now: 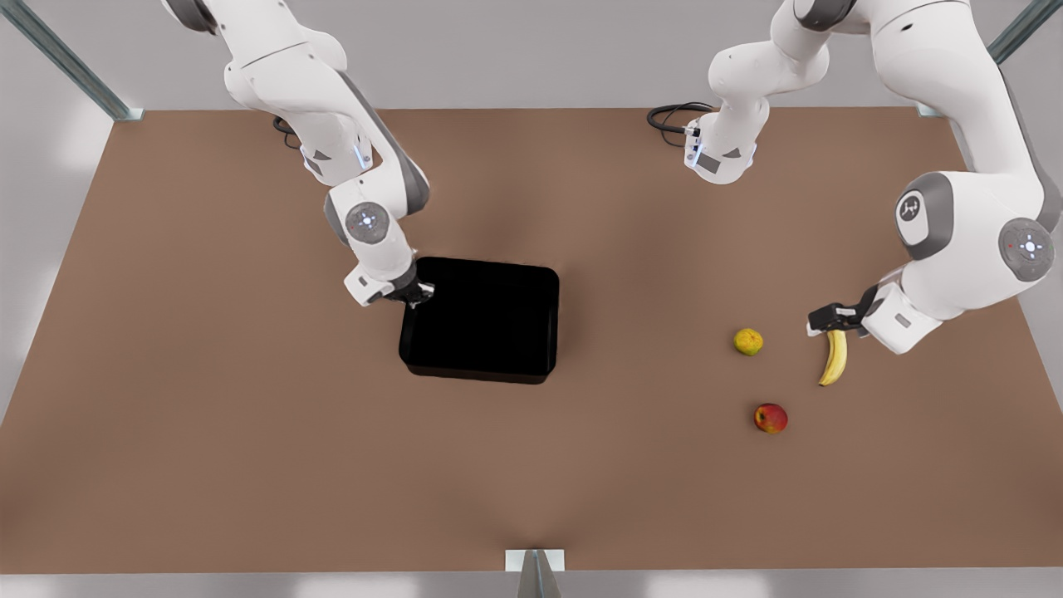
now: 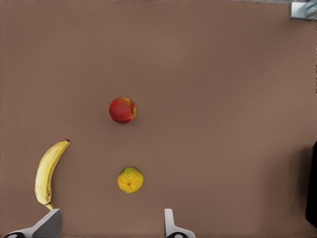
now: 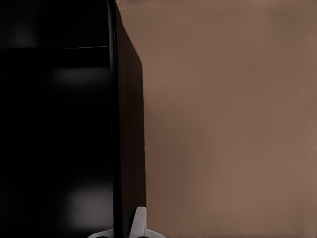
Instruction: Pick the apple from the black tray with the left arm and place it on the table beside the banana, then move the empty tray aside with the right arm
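Note:
The red apple [image 1: 771, 418] [image 2: 122, 109] lies on the brown table [image 1: 208, 374], a short way from the banana [image 1: 834, 357] [image 2: 48, 171]. My left gripper [image 1: 824, 320] [image 2: 109, 229] hovers open over the banana's far tip, with nothing between its fingers. At the front view's left, the glossy black tray [image 1: 477, 370] [image 3: 129, 124] stands empty. My right gripper [image 1: 415, 292] [image 3: 124, 230] is at the tray's far left corner, shut on its low wall, with one fingertip [image 3: 140, 220] showing outside the wall.
A small yellow-green round fruit [image 1: 748, 341] [image 2: 130, 179] sits between the tray and the banana, close to the apple. A black cable [image 1: 674, 116] lies at the table's far edge. Bare tabletop stretches to the front view's left of the tray.

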